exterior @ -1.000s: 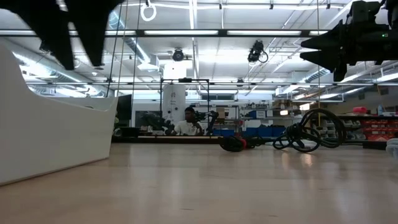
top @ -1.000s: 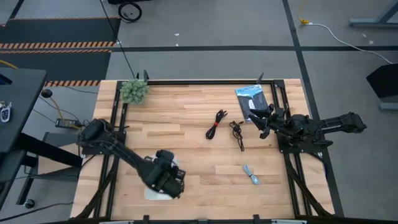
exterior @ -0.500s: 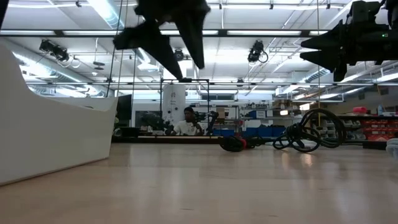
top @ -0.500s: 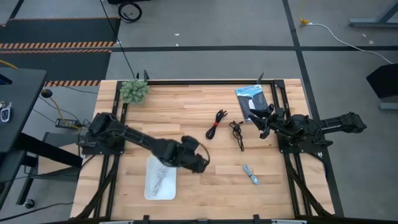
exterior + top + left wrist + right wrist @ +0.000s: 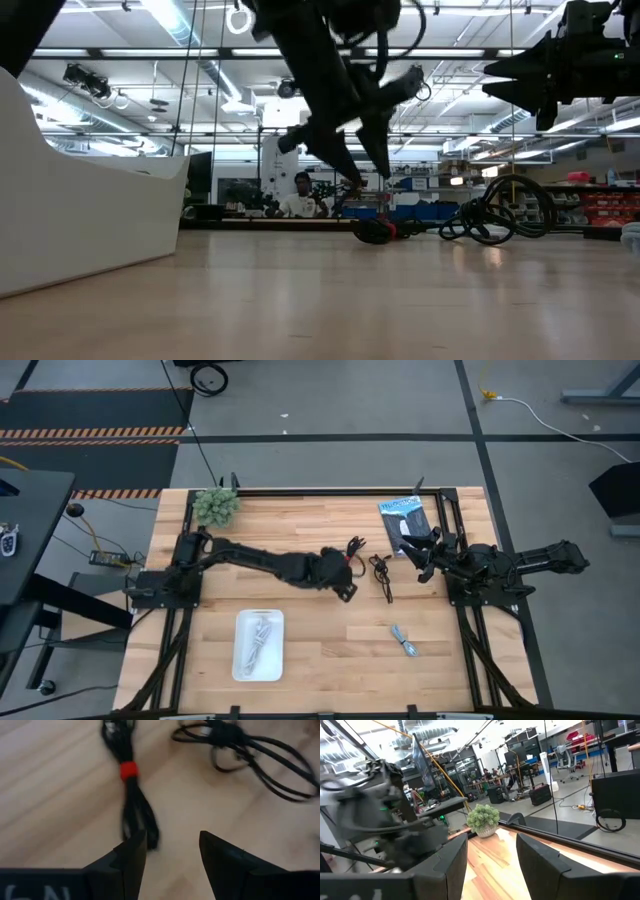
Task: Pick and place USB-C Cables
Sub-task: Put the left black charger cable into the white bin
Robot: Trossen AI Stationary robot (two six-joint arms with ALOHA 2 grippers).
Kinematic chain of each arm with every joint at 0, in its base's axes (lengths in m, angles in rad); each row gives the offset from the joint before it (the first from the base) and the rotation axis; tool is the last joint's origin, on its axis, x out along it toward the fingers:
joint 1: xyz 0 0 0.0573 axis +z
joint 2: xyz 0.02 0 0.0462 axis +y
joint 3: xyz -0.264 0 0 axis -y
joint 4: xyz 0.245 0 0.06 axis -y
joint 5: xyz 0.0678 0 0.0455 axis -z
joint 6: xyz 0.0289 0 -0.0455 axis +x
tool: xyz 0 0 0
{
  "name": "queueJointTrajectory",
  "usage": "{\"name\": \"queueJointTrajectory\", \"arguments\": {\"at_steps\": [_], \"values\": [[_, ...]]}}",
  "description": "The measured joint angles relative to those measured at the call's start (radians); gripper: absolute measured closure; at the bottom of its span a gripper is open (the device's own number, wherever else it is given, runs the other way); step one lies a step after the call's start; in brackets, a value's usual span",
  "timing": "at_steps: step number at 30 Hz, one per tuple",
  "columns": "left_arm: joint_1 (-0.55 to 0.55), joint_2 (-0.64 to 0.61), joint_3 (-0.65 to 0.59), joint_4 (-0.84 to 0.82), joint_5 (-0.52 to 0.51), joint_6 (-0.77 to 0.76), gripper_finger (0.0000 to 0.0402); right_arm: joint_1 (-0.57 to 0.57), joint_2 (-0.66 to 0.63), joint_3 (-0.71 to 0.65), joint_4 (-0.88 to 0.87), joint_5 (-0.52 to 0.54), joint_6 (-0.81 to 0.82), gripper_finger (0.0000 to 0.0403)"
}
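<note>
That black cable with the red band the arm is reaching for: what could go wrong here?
The open left gripper sits off the end of the black cable with the red band, so it might close on only a few loops. The tangled black cable lies close by and could get snagged or dragged.

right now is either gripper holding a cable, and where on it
Nothing is held. The left gripper is open above the black cable with the red band; the right gripper is open and empty.
</note>
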Motion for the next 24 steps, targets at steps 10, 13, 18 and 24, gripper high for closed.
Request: {"name": "queueJointTrajectory", "arguments": {"at_steps": [10, 13, 18, 24], "values": [[0.074, 0.056, -0.001, 0.053, 0.087, 0.051, 0.0130, 0.000, 0.000, 0.000, 0.006, -0.001, 0.000, 0.0227], [0.082, 0.075, -0.001, 0.055, 0.116, 0.050, 0.0120, 0.000, 0.001, 0.000, 0.009, 0.000, 0.000, 0.0227], [0.087, 0.108, -0.001, 0.054, 0.116, 0.045, 0.0124, 0.000, 0.002, 0.000, 0.012, 0.000, 0.000, 0.0227], [0.089, 0.113, -0.002, 0.039, 0.125, 0.050, 0.0154, 0.000, 0.010, 0.000, 0.032, 0.000, 0.000, 0.0227]]}}
